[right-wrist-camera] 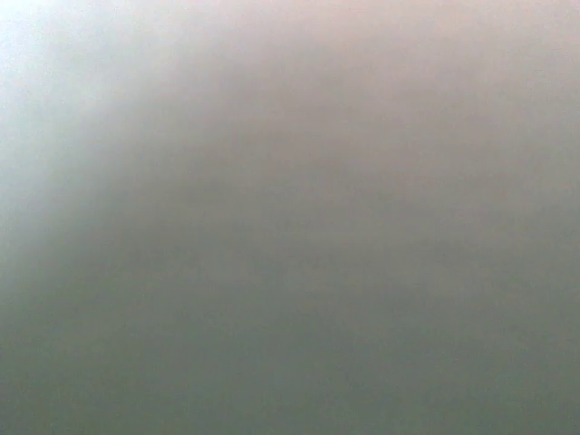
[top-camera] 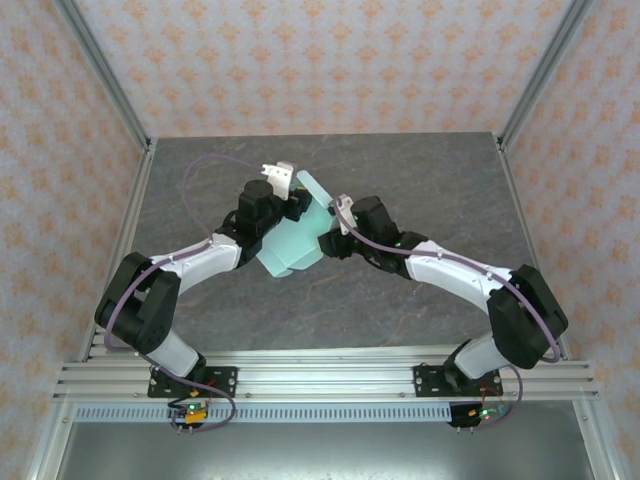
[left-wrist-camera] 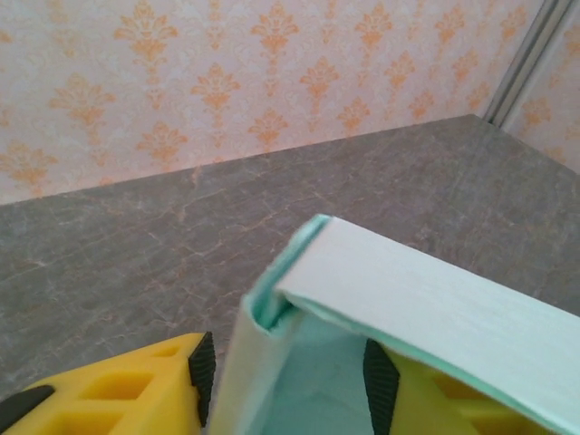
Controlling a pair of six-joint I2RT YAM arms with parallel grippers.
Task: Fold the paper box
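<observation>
1. Nearest, in the top view, the two arm bases are bolted to silver rails [top-camera: 320, 375] at the table's near edge. Both arms bend inward over the grey, stone-look table [top-camera: 420, 300].
2. Around the table's middle the arms meet at the paper box [top-camera: 293, 248], a pale mint-green card piece that is partly folded. One long flap reaches toward the far right.
3. From above, the left claw [top-camera: 290, 208] is on the box's far left side. The right claw [top-camera: 332, 238] is against its right edge. The fingers of both are hidden there by the wrists and the card.
4. Up close, the left wrist camera fills in the gap: the left claw [left-wrist-camera: 290, 376] stands well apart. Its yellow fingers [left-wrist-camera: 109, 394] carry black pads.
5. Seen this way, the paper box [left-wrist-camera: 426, 308] has one upright wall between those pads. The left pad sits just beside the wall's outer face, the right pad is inside under the top flap, and mint card shows between them. I cannot tell whether either pad presses the card.
6. At the right wrist camera everything is a grey blur, paler toward the upper left, so I cannot tell how far the right claw is open or whether it has hold of anything.
7. Farthest off, wallpaper [top-camera: 330, 60] with an orange ornament pattern lines the walls. A silver corner post [left-wrist-camera: 524, 59] stands at the table's far corner.
</observation>
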